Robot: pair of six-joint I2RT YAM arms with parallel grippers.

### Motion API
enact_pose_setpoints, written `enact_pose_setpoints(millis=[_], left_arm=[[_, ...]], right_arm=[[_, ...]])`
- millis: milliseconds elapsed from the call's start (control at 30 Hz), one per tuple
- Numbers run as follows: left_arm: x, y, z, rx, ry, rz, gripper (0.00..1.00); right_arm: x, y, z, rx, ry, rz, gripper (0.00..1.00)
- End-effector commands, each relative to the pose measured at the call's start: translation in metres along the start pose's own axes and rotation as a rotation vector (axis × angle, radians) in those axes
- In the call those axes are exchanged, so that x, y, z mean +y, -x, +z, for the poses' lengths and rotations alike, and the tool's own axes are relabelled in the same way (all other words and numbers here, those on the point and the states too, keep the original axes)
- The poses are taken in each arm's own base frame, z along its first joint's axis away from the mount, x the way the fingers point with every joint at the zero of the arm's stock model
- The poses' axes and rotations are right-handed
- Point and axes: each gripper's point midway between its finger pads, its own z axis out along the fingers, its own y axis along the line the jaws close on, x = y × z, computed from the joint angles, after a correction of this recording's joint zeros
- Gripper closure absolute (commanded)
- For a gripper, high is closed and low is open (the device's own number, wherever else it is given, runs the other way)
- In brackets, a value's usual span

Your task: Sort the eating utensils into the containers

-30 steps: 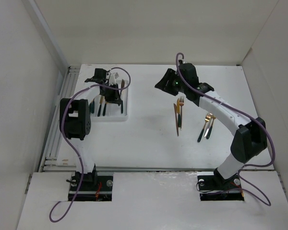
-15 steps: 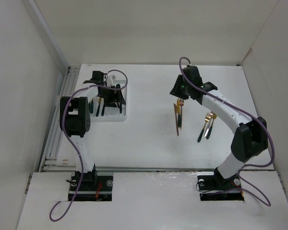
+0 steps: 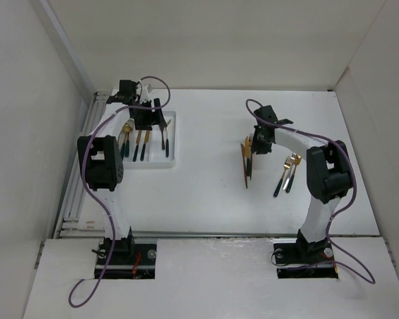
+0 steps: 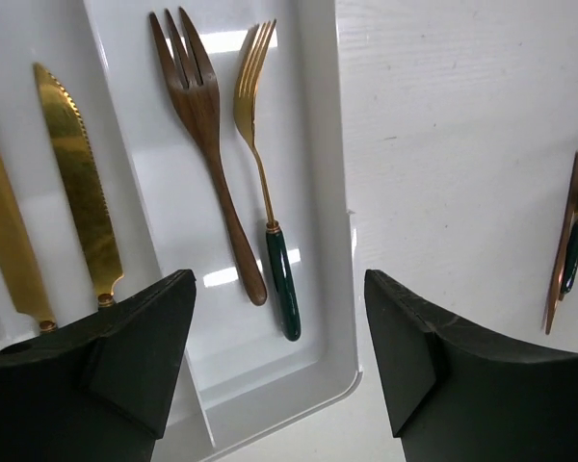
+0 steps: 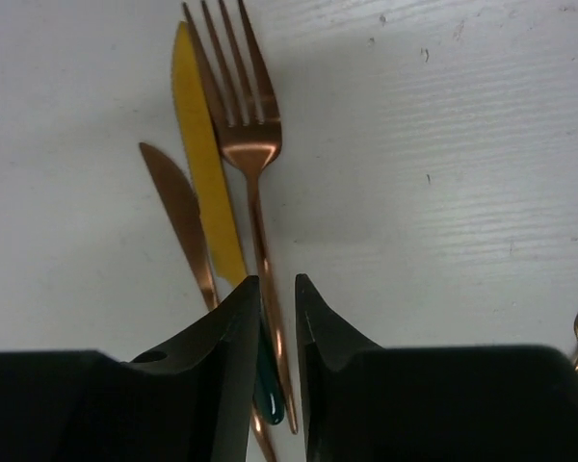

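Is closing on a copper fork's stem with the right claw (image 5: 277,284), jaws drawn in to a slit, low over the table (image 5: 443,144). Finds the fork flat, tines pointing straight ahead of the claw, stem running back between the fingers (image 5: 212,385): long axis in line with the claw, pinch across the narrow way. Has a gold knife (image 5: 200,164) touching the fork just left of the claw's line, and a darker knife (image 5: 178,207) further left. Seems to take in a green handle alongside the stem, probably the gold knife's, so risks lifting two pieces at once.

Holds the left claw (image 4: 279,289) spread wide with nothing in it, right above the tray (image 4: 318,144): two forks (image 4: 195,91) directly below in one compartment, knives (image 4: 77,183) in the next one to its left.

Places the tray well off to the left of the right claw, seen from above. Puts the right arm far nearer the fork, the left nearer the tray. Calls, most likely, for a lift and a long carry leftward with little turning, compartments lying about parallel to the fork. Shows three more pieces (image 3: 287,174) near the right claw's right side.
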Motion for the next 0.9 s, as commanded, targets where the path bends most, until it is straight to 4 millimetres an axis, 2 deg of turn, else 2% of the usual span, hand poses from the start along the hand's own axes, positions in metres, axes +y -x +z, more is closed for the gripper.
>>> enact_pose_setpoints(millis=[0,100,200,233,400,467,567,600,667,767,867], left_arm=[[-0.019,0.015,-0.036,-0.055,0.03,0.071,0.32],[-0.018,0.019,-0.043,-0.069,0.048,0.086,0.32],[-0.022,0.014,-0.044,-0.064,0.052,0.093,0.32],[-0.028,0.014,-0.046,-0.069,0.045,0.105,0.32],[-0.027,0.014,-0.048,-0.078,0.054,0.117,0.32],[-0.027,0.014,-0.048,-0.078,0.054,0.117,0.32],[-0.029,0.016,-0.051,-0.086,0.052,0.12,0.32],[-0.029,0.016,-0.051,-0.086,0.052,0.12,0.32],[-0.027,0.012,-0.049,-0.076,0.054,0.116,0.32],[-0.03,0.012,-0.051,-0.083,0.042,0.12,0.32],[-0.03,0.012,-0.051,-0.083,0.042,0.12,0.32]], right_arm=[[-0.004,0.015,0.008,-0.031,-0.023,0.019,0.75],[-0.008,0.015,0.017,-0.018,-0.036,0.034,0.76],[-0.006,0.007,0.027,0.018,-0.028,0.031,0.77],[-0.003,0.012,0.026,0.007,-0.022,0.033,0.77],[0.0,0.019,0.026,-0.004,-0.015,0.034,0.78],[-0.004,0.012,0.03,0.035,-0.038,0.02,0.78],[0.0,0.022,0.016,0.006,-0.021,0.013,0.8],[-0.007,0.018,0.014,0.002,-0.047,0.012,0.8],[-0.003,0.033,-0.004,-0.069,-0.021,0.041,0.75],[0.008,0.044,-0.02,-0.129,0.032,0.042,0.65],[0.012,0.047,-0.021,-0.123,0.04,0.041,0.64]])
